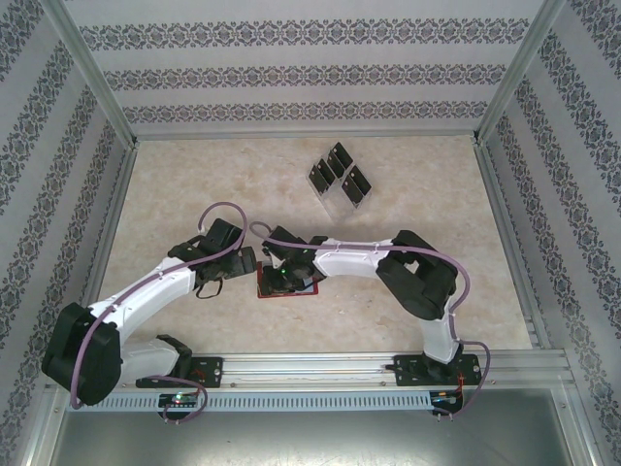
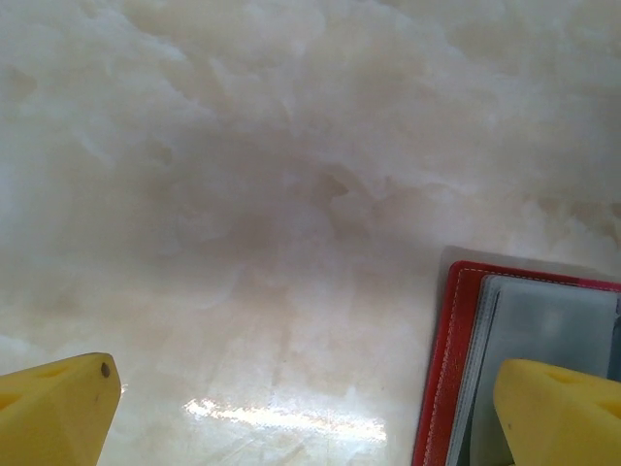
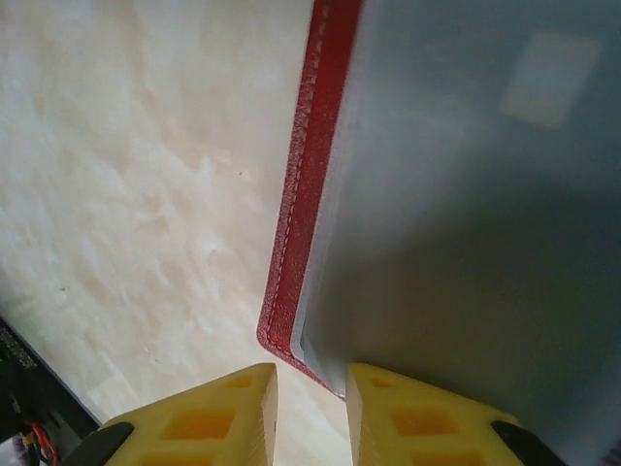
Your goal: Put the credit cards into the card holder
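Apparently the step in hand is readying the holder, with no card being carried. The small red leather-like folding wallet (image 1: 283,288) lies opened flat on the pale marbled tabletop (image 1: 194,184), low in the middle of the overhead view, with both arms bent over it.

In the right wrist view the right fingers (image 3: 204,422) stand a little apart with a narrow gap. The wallet's rounded lower corner sits just in front of that gap and does not look clamped. In the left wrist view the left fingers (image 2: 58,413) are spread wide. One is over bare tabletop at lower left, the other over the wallet's grey lining at lower right, and they grip nothing.

The thin black rectangular cards (image 1: 337,160) stand on edge in a clear plastic rack (image 1: 327,199) in the upper middle, well apart from the wallet.

The next move probably calls for one arm to grip the wallet. The other would then hold the wallet as well.

The wallet has a pebbled red rim with pale stitching around smooth grey pockets. Whether a pocket already holds a card I cannot tell.
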